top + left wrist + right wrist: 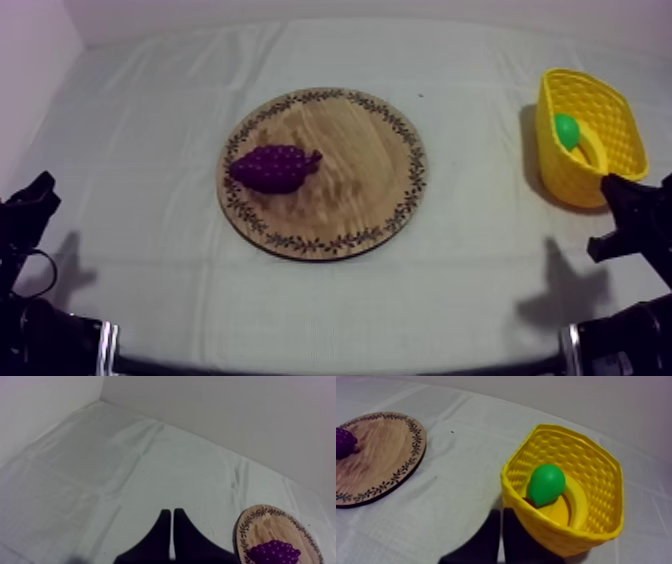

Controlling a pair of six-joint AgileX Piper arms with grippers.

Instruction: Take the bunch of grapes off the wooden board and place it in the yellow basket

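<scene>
1. Top view: the bunch of grapes point(275, 168) lies on the left part of the round wooden board point(365, 195), inside a rim printed with a dark leaf-wreath pattern. The board sits mid-table on the grey-white cloth point(150, 130). The yellow basket point(572, 182) stands well apart at the right edge, with a green pear point(567, 131) and a banana point(592, 148) inside it. The left gripper point(42, 185) sits low at the left edge, far from the board. The right gripper point(610, 183) is raised at the right, just in front of the basket's near wall. Bare cloth lies between the board and the basket.

2. Left wrist view: the left gripper's black fingers point(161, 526) are pressed together into a narrow wedge with nothing between them, over bare cloth. The board and the purple grapes on it lie off to one side, near but clear of the fingers.

3. Right wrist view: the right gripper's fingers point(492, 531) are likewise pressed together on nothing. They are close against the basket's outer wall; whether they touch it I cannot tell. The pear rests on the banana's curve inside the basket. The board lies across the cloth, with the grapes at its far edge.
</scene>
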